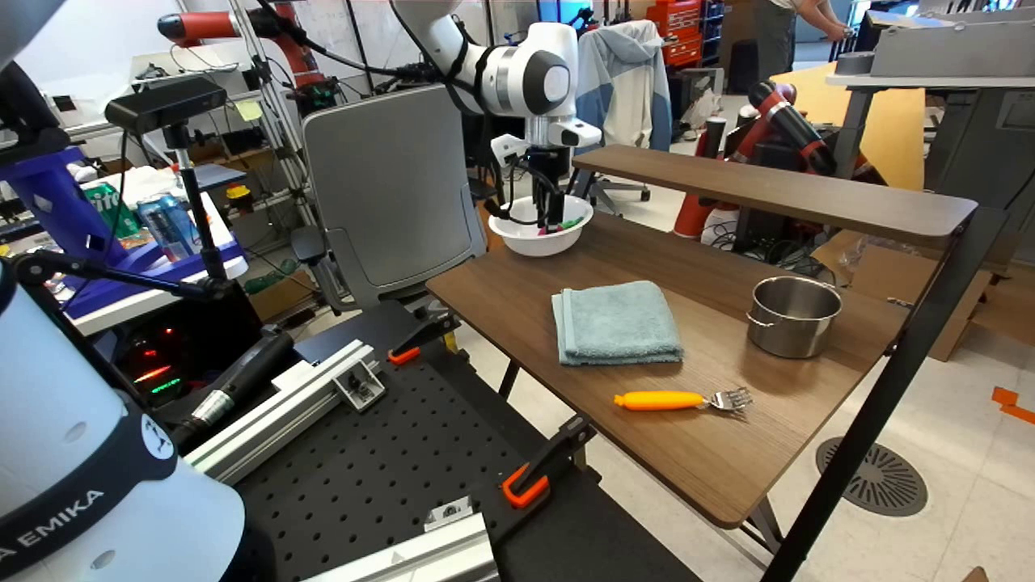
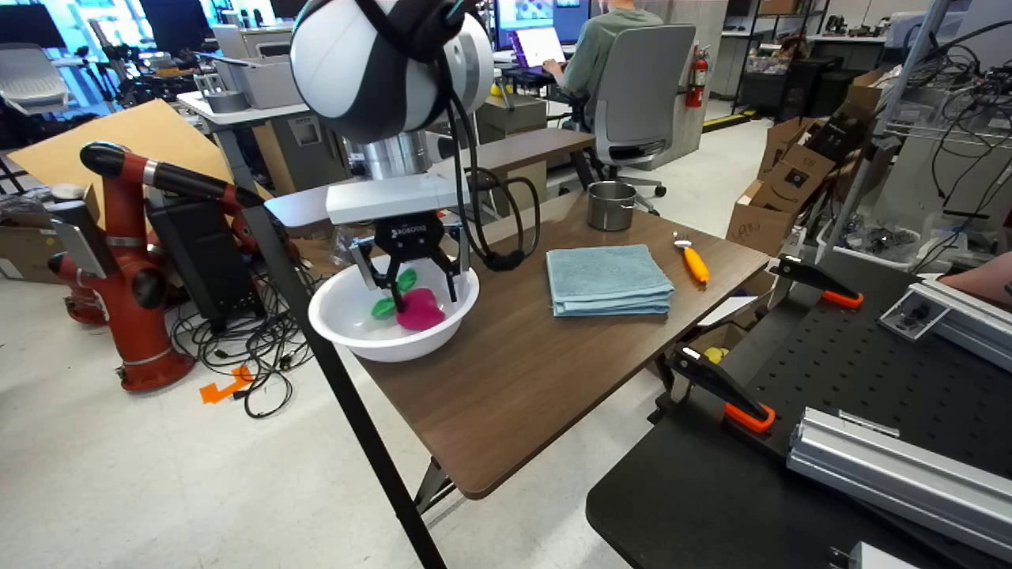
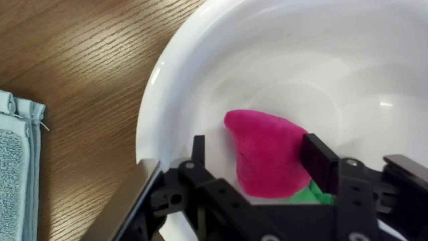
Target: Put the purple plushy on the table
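Purple plushy (image 3: pixel 267 157) lies low inside the white bowl (image 2: pixel 379 351). Green leaf-like bits (image 2: pixel 406 280) show next to it in the bowl; can't tell if they're attached. I have the jaws down in the bowl, tips below its rim, spread wide apart, astride the plushy, no grip on anything. The jaw nearer the cloth side of the bowl stands clear of the plushy, white bowl showing between; the opposite one overlaps the plushy's edge in the wrist view, and over the feed I can't tell if it presses. My arm (image 1: pixel 511 77) hangs over the bowl, jaws pointing down.

Bowl is upright on the brown wooden surface (image 1: pixel 525 311), close to one end. From the bowl along: folded teal cloth (image 1: pixel 618 327) comes first, near, not touching, bare wood between. Farther from the bowl, past the cloth: steel pot (image 1: pixel 788 335) and orange-handled fork (image 1: pixel 679 400), both well apart from the bowl. Raised shelf (image 1: pixel 776 190) sits higher than the bowl, along the long edge. Black perforated workbench (image 1: pixel 388 461) well apart from the bowl, across a gap. Grey chair (image 1: pixel 388 186) near the bowl in an exterior view.
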`<action>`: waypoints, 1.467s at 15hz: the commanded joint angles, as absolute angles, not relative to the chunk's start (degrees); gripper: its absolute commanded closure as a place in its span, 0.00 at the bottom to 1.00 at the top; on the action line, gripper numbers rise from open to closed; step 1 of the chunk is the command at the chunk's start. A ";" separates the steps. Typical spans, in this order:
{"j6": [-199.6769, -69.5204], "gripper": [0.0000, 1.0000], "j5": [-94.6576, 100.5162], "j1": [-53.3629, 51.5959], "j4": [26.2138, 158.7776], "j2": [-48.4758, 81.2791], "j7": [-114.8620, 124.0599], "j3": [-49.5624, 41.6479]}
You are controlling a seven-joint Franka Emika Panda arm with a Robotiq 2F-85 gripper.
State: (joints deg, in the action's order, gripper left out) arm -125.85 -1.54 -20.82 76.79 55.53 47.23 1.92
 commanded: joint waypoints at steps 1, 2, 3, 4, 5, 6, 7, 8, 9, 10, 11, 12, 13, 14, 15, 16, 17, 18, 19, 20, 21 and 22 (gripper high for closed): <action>-124.14 0.58 -0.69 -22.37 73.67 57.37 49.54 0.31; -124.09 0.65 -0.73 -22.41 73.48 57.46 49.66 0.30; -124.10 0.73 -0.74 -22.48 73.31 57.55 49.73 0.30; -124.08 0.80 -0.72 -22.56 73.30 57.55 49.83 0.26; -124.06 0.88 -0.75 -22.56 73.24 57.58 49.86 0.29; -124.05 0.95 -0.77 -22.55 73.26 57.55 49.91 0.32; -124.09 0.99 -0.80 -22.51 73.27 57.57 49.87 0.37; -124.11 1.00 -0.82 -22.48 73.29 57.54 49.83 0.41; -124.12 1.00 -0.89 -22.40 73.35 57.46 49.71 0.51; -124.19 0.98 -0.93 -22.33 73.52 57.31 49.52 0.60; -124.17 0.98 -0.97 -22.26 73.67 57.11 49.30 0.70; -124.15 1.00 -1.11 -22.13 73.77 56.94 49.04 0.89; -124.37 0.99 -1.28 -22.00 74.15 56.50 48.73 1.13; -124.57 0.99 -1.35 -21.95 74.52 56.05 48.50 1.29; -124.82 0.99 -1.35 -22.01 74.98 55.38 48.28 1.48; -125.01 0.99 -1.43 -22.01 75.37 54.83 48.10 1.70; -124.75 0.99 -1.56 -21.97 75.69 54.12 47.75 2.04; -123.99 0.99 -1.65 -21.92 75.86 53.51 47.27 2.40; -123.57 0.99 -1.79 -21.81 76.31 52.76 46.84 2.76; -123.20 0.99 -1.82 -21.83 76.91 51.77 46.51 2.99; -123.23 0.99 -1.74 -21.86 78.13 50.49 46.14 3.15; -123.20 0.99 -1.69 -21.89 79.26 49.16 45.86 3.27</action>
